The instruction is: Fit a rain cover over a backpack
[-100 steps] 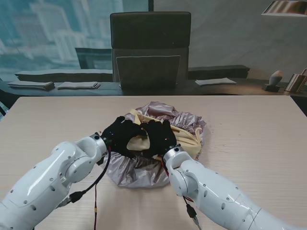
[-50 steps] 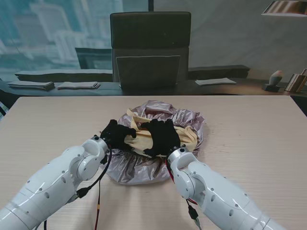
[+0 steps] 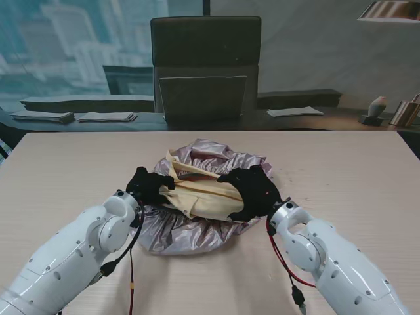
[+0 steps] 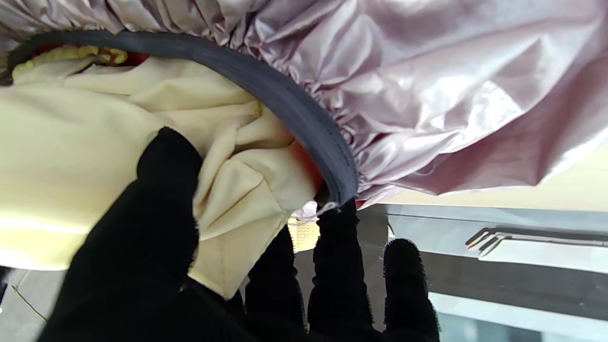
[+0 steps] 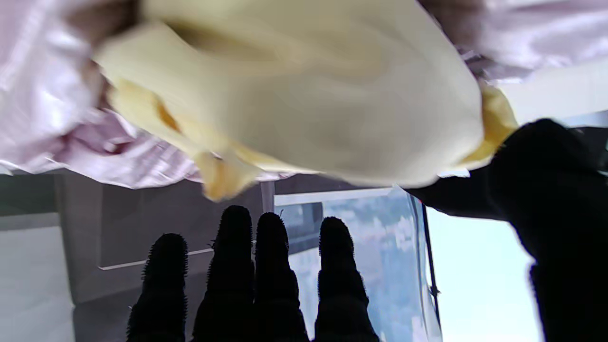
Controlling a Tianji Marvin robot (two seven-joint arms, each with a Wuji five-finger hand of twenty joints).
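Both hands have pulled apart, my left hand (image 3: pixel 149 187) pinching the yellow backpack (image 3: pixel 200 195) and my right hand (image 3: pixel 252 192) part open at its other end, mid-frame inside the shiny rain cover (image 3: pixel 190 230), so I think it is stretching open

A pale wood-grain desk (image 3: pixel 59 164) fills the near part of the stand's view, and a dark high-backed office chair (image 3: pixel 205 65) stands just beyond its far edge, facing me. Behind the chair runs a long dark counter (image 3: pixel 298 100) carrying flat stacks of papers (image 3: pixel 44 116) at the left, another stack (image 3: pixel 107 117) beside them and a white sheet (image 3: pixel 294 111) to the right. At the far right of that counter sits a small rounded ornament (image 3: pixel 376 109), with a copper-coloured lamp shade (image 3: pixel 392 10) in the upper right corner.
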